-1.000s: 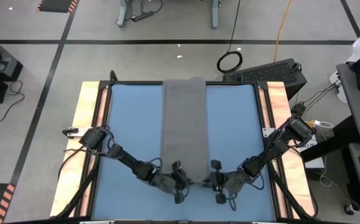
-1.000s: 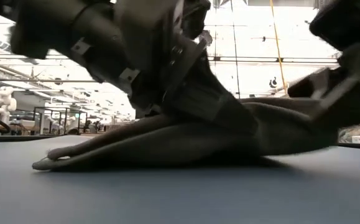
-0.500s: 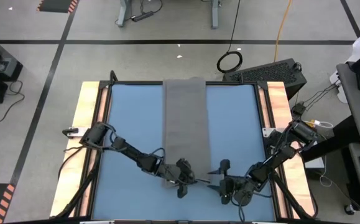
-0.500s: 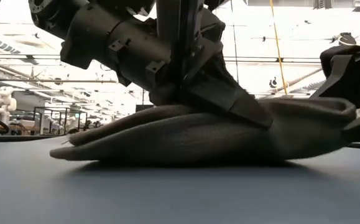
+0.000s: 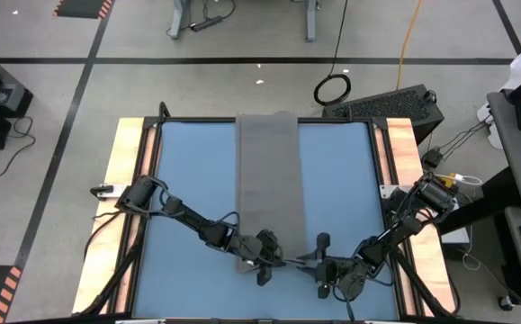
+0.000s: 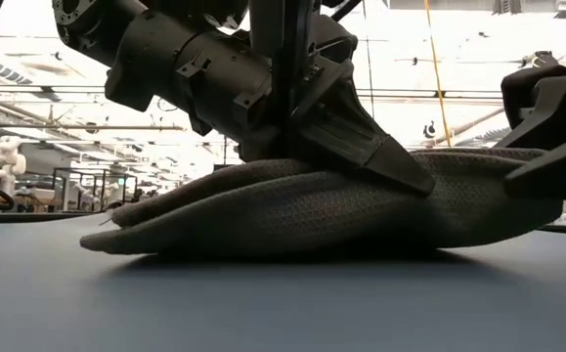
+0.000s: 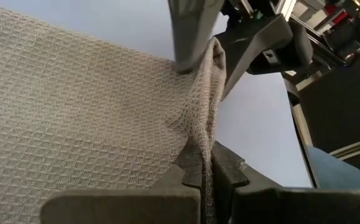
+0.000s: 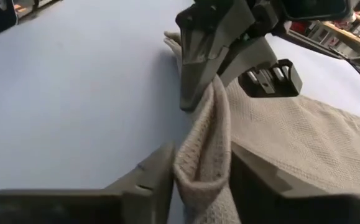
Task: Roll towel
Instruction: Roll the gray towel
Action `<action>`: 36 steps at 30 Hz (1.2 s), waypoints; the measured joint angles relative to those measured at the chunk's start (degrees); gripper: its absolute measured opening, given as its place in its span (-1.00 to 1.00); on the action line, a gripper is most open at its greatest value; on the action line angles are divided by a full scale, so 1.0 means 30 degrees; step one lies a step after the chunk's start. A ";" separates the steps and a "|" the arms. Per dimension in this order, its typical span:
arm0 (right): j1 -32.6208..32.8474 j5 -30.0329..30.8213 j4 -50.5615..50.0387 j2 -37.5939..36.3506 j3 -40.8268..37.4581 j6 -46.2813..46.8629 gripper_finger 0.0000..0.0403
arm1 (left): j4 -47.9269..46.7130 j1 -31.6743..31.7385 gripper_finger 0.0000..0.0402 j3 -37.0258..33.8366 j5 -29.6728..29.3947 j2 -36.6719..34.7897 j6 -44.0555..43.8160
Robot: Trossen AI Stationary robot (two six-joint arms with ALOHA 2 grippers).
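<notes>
The dark grey towel (image 5: 269, 180) lies as a long strip down the middle of the blue table, from the far edge toward the near edge. Its near end (image 6: 292, 210) is bunched into a folded hump that rests on the table. My left gripper (image 5: 280, 261) and my right gripper (image 5: 301, 264) face each other at the near right corner of the towel. The left is shut and the right is closing on the same raised fold. The left gripper shows in the low view (image 6: 380, 161), and the right gripper is at that view's right edge (image 6: 546, 156). My left gripper pinches a raised fold of the towel's near end (image 7: 206, 163) between its two fingers. It comes about level from the table's left. The fold stands up as a ridge running on to the other gripper; the cloth beside it lies on the table. My right gripper has the same raised fold (image 8: 202, 163) between its two partly open fingers, several layers doubled over. It comes about level from the table's right. The fold runs slack from its fingers to the left gripper's fingers (image 8: 195, 74), and the rest lies on the table.
Light wooden rails (image 5: 125, 207) run along the table's left and right sides. Bare blue table (image 5: 188, 180) lies on either side of the towel. A black case (image 5: 395, 103) and cables sit beyond the far right corner.
The towel's near end sits about as high as a second ago, still folded over on itself as a two-layer hump. My right gripper has drawn back a little toward the near right corner. My left gripper has shifted slightly toward the right. The left stays shut; the right is partly open and closing.
</notes>
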 joint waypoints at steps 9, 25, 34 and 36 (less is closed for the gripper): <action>0.0000 -0.0042 0.0096 0.0007 0.0000 -0.0152 -0.96 | -0.0022 0.0015 -0.95 0.0000 0.0051 0.0000 0.0121; -0.0918 0.0828 0.0599 0.0013 0.0000 0.2114 -0.99 | -0.3428 -0.2387 -0.22 -0.0007 -0.1958 -0.0321 0.2434; -0.1936 0.0852 0.0664 0.0015 -0.0007 0.3168 -1.00 | -0.7588 -0.5704 -0.16 0.0000 -0.8605 -0.1203 0.3580; -0.2113 0.0870 0.0776 0.0015 -0.0015 0.3177 -1.00 | -0.8730 -0.6457 -0.16 -0.0007 -0.9839 -0.1605 0.3636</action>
